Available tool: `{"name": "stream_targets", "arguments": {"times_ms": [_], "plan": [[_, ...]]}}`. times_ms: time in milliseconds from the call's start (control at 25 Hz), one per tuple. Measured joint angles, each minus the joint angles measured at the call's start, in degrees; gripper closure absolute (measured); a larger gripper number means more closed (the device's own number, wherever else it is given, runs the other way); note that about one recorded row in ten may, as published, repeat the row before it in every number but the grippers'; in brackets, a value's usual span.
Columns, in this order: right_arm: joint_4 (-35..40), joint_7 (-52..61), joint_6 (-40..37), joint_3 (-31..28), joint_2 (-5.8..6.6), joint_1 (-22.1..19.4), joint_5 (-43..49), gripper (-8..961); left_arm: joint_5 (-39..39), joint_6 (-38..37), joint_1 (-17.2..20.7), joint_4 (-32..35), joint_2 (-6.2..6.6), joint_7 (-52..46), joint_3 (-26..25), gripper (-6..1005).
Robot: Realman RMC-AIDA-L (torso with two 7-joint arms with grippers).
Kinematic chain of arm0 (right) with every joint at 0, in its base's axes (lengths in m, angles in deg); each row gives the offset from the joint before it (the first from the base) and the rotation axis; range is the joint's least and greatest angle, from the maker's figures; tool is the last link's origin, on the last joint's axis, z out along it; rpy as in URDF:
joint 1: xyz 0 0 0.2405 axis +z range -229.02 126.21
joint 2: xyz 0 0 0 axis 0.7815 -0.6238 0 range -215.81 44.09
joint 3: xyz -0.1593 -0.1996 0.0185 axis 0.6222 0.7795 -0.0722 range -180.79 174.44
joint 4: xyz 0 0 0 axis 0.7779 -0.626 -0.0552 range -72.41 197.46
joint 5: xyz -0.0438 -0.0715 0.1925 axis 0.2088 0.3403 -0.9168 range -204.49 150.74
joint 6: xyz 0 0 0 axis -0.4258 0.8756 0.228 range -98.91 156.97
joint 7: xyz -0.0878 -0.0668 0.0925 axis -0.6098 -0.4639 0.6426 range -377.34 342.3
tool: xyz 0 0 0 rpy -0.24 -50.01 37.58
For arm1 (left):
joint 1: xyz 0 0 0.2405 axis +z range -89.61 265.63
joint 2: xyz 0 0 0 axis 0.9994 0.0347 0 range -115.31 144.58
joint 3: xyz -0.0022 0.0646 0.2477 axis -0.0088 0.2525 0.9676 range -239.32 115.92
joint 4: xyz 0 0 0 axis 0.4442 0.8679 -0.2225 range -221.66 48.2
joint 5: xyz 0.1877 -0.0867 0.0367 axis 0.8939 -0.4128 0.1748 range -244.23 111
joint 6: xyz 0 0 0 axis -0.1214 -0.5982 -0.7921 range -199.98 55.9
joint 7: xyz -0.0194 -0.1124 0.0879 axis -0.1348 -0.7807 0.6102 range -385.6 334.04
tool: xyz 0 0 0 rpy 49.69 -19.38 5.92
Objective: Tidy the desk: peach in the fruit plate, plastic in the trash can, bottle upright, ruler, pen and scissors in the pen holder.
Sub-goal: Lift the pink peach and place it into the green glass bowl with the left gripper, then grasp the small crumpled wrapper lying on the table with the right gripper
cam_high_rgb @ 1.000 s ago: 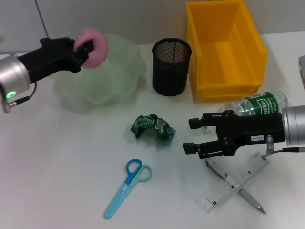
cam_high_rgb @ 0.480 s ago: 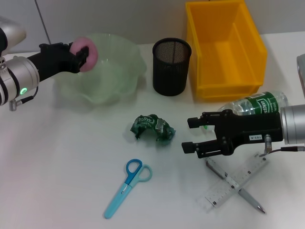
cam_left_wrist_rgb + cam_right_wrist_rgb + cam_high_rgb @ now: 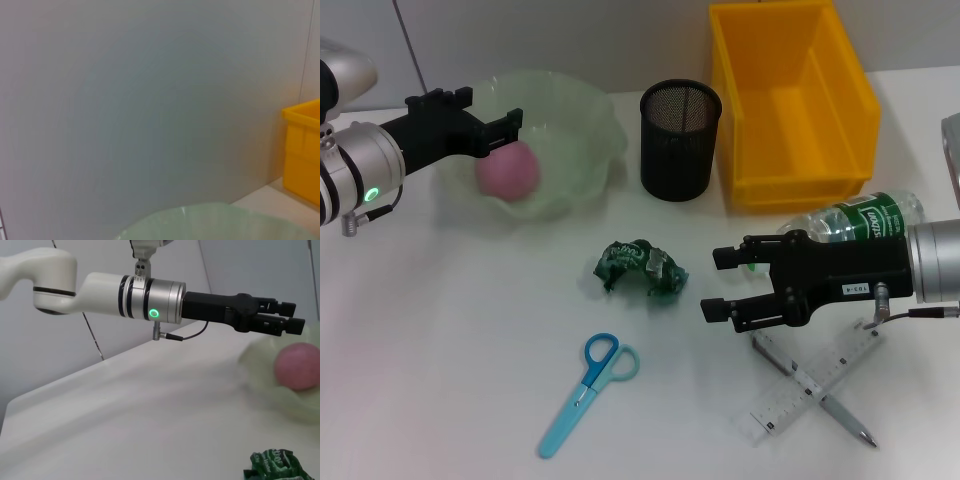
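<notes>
Now your left gripper (image 3: 485, 118) hangs open just above the peach (image 3: 507, 169), resting in the fruit plate (image 3: 582, 120); next, your open right gripper (image 3: 728, 282) should close on the plastic wrapper (image 3: 640, 268) just ahead.

Bottle (image 3: 865, 217) partly hidden behind right tool (image 3: 725, 285). Pen (image 3: 820, 402) crossed under ruler (image 3: 813, 383). Fruit plate (image 3: 215, 223) cut off in left wrist view.

White desk surface (image 3: 440, 340), matte, bare toward the near left corner. Pale grey wall (image 3: 150, 100) behind the desk, running its full width; one thin vertical seam in the wall panel at far left. Nothing else non-task in view.
</notes>
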Motion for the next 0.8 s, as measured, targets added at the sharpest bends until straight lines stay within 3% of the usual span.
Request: {"name": "stream_targets", "arguments": {"times_ms": [160, 280, 400, 440, 480, 640, 800], "plan": [[0.0, 0.0, 0.0, -0.1, 0.00, 0.0, 0.1, 157, 0.0, -1.1, 0.1, 0.0, 0.00, -0.4, 0.2, 215], [0.0, 0.0, 0.0, -0.4, 0.00, 0.0, 0.1, 158, 0.2, -7.8, 1.2, 1.7, 0.45, -5.1, 1.1, 191], [0.0, 0.0, 0.0, -0.4, 0.00, -0.2, 0.0, 159, 0.6, -20.7, 3.9, 5.8, 1.75, -12.0, 1.6, 167], [0.0, 0.0, 0.0, -0.5, 0.00, -0.3, 0.0, 160, 0.7, -32.1, 6.3, 8.9, 3.05, -15.9, 1.6, 167], [0.0, 0.0, 0.0, -0.5, 0.00, -0.3, 0.0, 160, 0.7, -32.1, 6.3, 8.9, 3.05, -15.9, 1.6, 167], [0.0, 0.0, -0.2, -0.5, 0.02, -0.4, -0.1, 162, 3.1, -48.6, 10.0, 10.0, 5.06, -18.0, 1.4, 168], [0.1, 0.2, -0.2, -0.5, 0.08, -0.4, -0.1, 163, 8.4, -51.6, 11.9, 9.9, 5.49, -17.2, 1.0, 169]]}}
